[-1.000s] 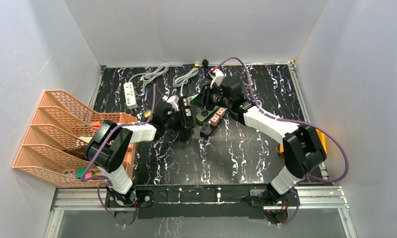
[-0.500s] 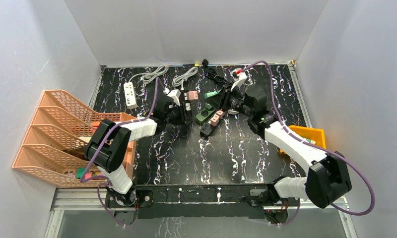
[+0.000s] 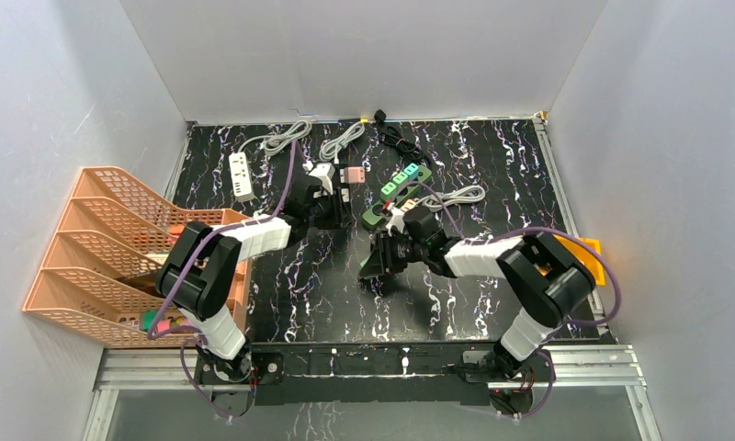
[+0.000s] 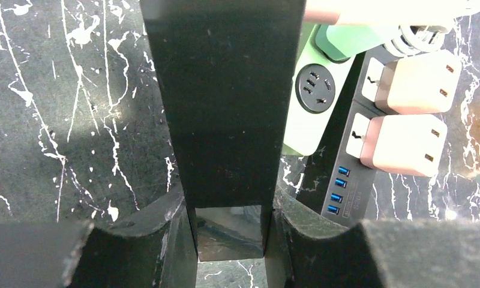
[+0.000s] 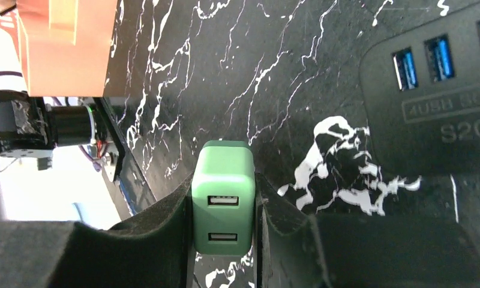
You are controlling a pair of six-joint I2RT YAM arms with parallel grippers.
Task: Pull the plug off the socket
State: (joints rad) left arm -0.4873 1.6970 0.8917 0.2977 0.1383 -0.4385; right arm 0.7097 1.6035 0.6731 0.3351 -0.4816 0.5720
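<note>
"Two arms, two grips: what did each one have?"

"The right gripper [image 5: 225,180] was clamped on the green plug [image 5: 222,207], one finger on each flat side. The face with its two USB ports was turned up at the wrist camera. The left gripper [image 4: 228,201] was closed tight on a black slab [image 4: 222,90], and I couldn't tell what that slab was."

"And where was the plug?"

"Low over the marbled table [image 5: 225,72], just beside the USB end of the black power strip [image 5: 429,90] and not seated in it. Its prongs were hidden beneath the body, so I judged it free of any socket rather than saw it."

"How would it handle?"

"Light, I'd say, and rigid: a small hard plastic cube with smooth, rounded sides. It wouldn't crush, but it could slide out of the pads if pulled at an angle. The flat sides, low down near the prongs, looked the best hold."

"Anything left plugged in?"

"The left wrist view showed two pink adapters [image 4: 405,144] sitting in the black strip, with a green power strip [image 4: 315,108] just beside it. Those would need a straight pull. The strip seemed light enough to lift with them unless pinned."
</note>
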